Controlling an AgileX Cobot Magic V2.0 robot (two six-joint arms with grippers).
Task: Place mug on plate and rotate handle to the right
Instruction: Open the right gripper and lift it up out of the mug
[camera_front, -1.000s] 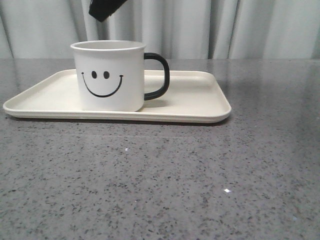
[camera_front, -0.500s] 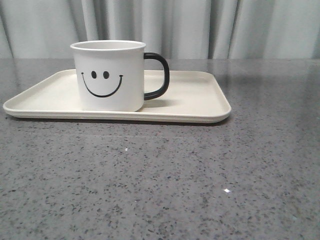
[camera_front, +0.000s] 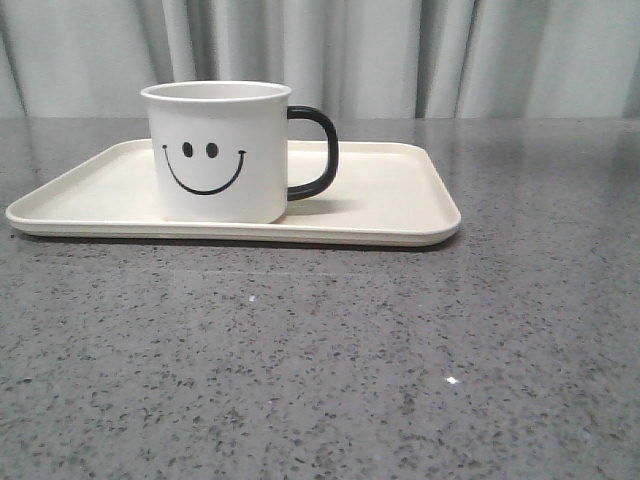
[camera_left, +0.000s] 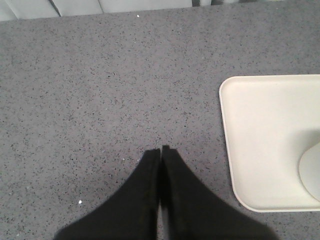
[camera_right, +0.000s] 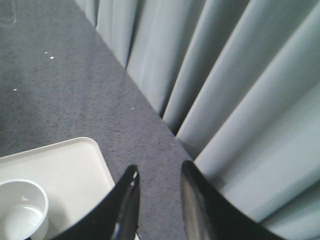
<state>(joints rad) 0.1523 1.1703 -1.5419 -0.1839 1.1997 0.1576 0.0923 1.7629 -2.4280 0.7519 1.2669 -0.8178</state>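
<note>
Left tool (camera_left: 160, 150) fingers pressed together; right tool (camera_right: 159, 172) fingers parted, empty.

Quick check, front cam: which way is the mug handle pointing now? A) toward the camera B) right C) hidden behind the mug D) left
B: in the front view the black handle sticks out from the right side of the mug, which stands on the plate with its smiley face toward the camera.
</note>
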